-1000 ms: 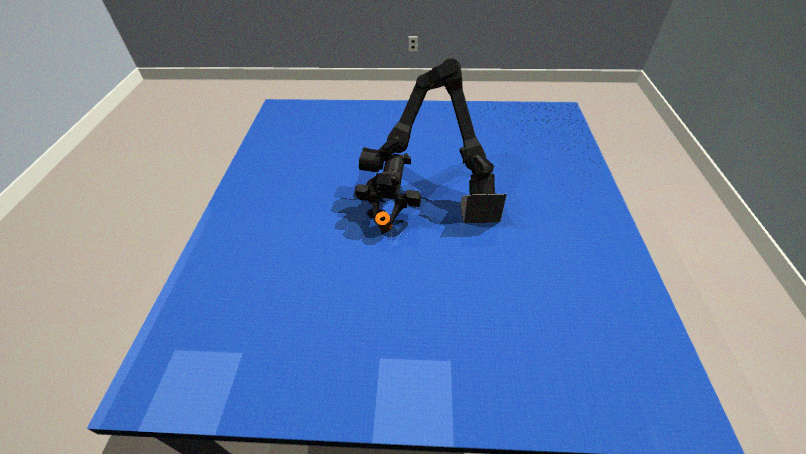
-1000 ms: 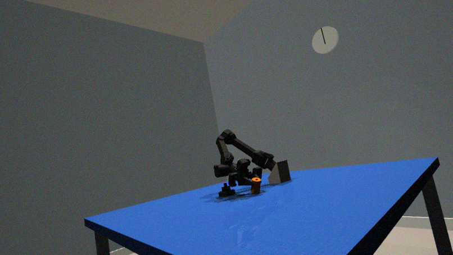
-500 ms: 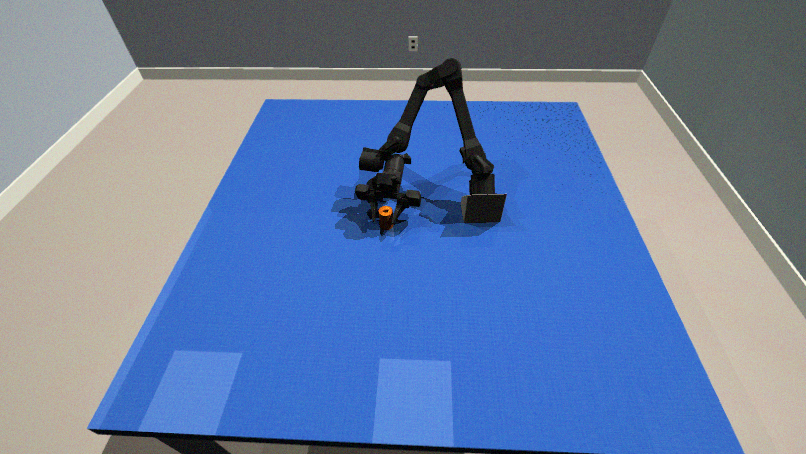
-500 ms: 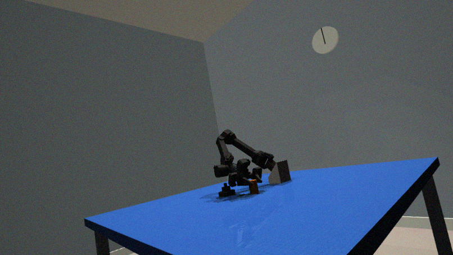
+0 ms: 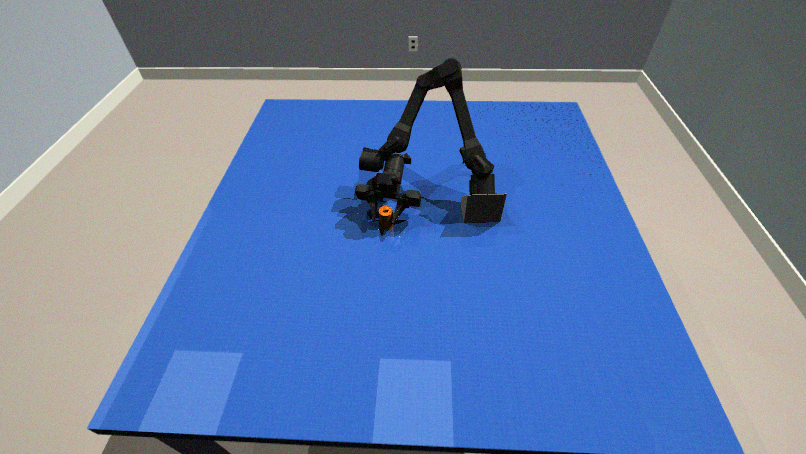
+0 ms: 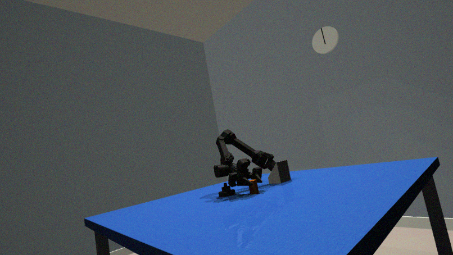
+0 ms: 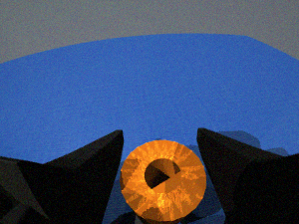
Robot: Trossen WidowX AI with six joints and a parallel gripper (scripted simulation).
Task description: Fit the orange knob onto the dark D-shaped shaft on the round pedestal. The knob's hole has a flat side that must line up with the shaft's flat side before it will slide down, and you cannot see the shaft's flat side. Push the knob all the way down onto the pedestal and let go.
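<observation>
The orange knob (image 5: 385, 213) (image 6: 254, 187) (image 7: 164, 200) stands upright on the blue table, beside the pedestal. The wrist view shows its top, with the hole's flat side running diagonally along the hole's lower right. My gripper (image 5: 385, 218) (image 6: 255, 182) (image 7: 159, 134) is open, its fingers on either side of the knob's upper part, with a visible gap at each side in the wrist view. The dark round pedestal (image 6: 226, 192) with its short upright shaft (image 6: 225, 185) stands to the left of the knob in the exterior view. Arm and gripper hide the pedestal in the top view.
The arm's base block (image 5: 483, 208) (image 6: 280, 172) stands on the blue table (image 5: 406, 293) (image 6: 300, 202), to the right of the knob in the top and exterior views. The arm arches above the table between base and gripper.
</observation>
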